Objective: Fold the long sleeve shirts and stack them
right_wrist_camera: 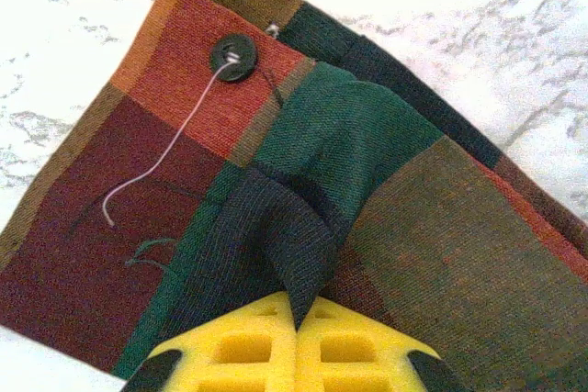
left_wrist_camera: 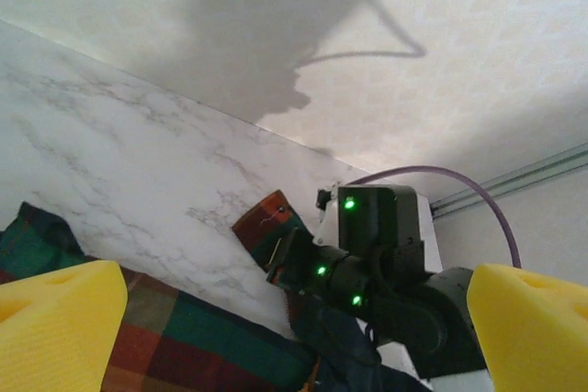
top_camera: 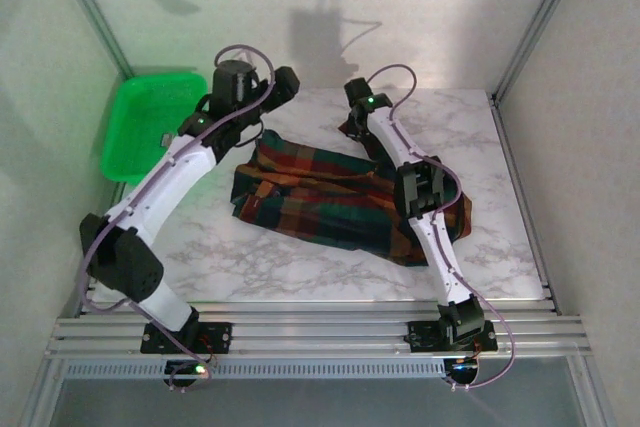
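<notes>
Shirt [right_wrist_camera: 367,162] edge pinched, right gripper [right_wrist_camera: 296,311] — cuff, perhaps

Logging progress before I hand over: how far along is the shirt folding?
Done: nothing finished. The plaid shirt lies rumpled on the marble table, with no neat fold and no stack.
In hand: the right gripper is shut, pinching a ridge of cloth near a button. The left gripper hangs open over the shirt's far edge, holding nothing.
Left: the whole fold, then stacking.
</notes>
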Controlling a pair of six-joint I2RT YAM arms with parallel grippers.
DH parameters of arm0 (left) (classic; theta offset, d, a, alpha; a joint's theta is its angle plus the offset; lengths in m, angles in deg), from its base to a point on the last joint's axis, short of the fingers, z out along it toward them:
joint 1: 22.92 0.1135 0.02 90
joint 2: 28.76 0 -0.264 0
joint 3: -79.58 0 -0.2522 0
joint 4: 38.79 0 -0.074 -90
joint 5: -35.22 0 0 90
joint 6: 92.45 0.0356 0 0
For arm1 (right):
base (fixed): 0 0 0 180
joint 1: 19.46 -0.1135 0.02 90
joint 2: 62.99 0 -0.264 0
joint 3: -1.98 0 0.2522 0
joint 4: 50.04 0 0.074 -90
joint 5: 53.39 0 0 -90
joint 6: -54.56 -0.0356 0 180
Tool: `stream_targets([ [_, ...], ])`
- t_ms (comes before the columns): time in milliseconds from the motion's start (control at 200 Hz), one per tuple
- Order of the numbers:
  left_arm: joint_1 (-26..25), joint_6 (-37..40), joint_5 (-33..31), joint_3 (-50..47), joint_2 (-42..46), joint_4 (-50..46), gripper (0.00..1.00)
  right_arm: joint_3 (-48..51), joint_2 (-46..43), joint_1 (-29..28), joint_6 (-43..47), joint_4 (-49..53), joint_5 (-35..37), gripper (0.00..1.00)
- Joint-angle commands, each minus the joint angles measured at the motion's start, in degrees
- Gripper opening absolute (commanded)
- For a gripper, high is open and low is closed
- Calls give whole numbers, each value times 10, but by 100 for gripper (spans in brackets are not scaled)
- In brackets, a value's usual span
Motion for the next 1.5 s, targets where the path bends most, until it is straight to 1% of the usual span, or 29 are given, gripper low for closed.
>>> stream_targets([
  [0,0,0,-34,-56,41,-21,95,7,-48,16,16,-36,-55,0],
  [55,0,-7,-47,-90,64,-19,95,28,-79,17,31,-62,-84,0],
  [160,1,-30,-81,-143,100,-33,96,90,-162,17,69,-124,-189,0],
  [200,1,-37,-94,-159,111,-38,96,106,-190,17,81,-129,-220,0],
  [245,1,-48,-114,-174,125,-44,99,125,-220,16,93,-127,-249,0],
  [305,2,-61,-133,-193,143,-46,100,153,-263,16,101,-116,-277,0],
  [375,4,-69,-133,-210,160,-41,100,198,-315,14,105,-116,-315,0],
  [450,3,-71,-121,-228,171,-30,100,265,-389,5,115,-123,-348,0],
  [526,3,-72,-108,-242,173,-27,100,313,-443,-3,120,-119,-379,0],
  [626,3,-89,-80,-254,173,-26,100,387,-514,-18,115,-99,-383,0],
  [711,-3,-105,-53,-267,174,-11,100,495,-588,-35,106,-116,-384,0],
  [821,-7,-129,-28,-277,172,-19,100,623,-669,-59,88,-142,-380,0],
  [966,-37,-159,-11,-304,191,-17,100,782,-763,-84,55,-161,-356,0],
  [1056,-52,-177,-5,-327,209,-20,100,870,-809,-92,30,-189,-362,1],
  [1156,-64,-190,2,-352,230,-23,100,940,-825,-107,6,-224,-375,2],
  [1226,-73,-198,2,-367,243,-32,100,959,-820,-121,-7,-229,-375,3],
  [1351,-93,-211,8,-394,262,-37,100,1002,-814,-145,-38,-284,-403,3],
  [1421,-111,-213,16,-407,267,-29,100,1012,-806,-164,-44,-296,-415,5],
  [1497,-141,-200,-7,-410,269,-40,100,1020,-796,-187,-35,-296,-426,7],
])
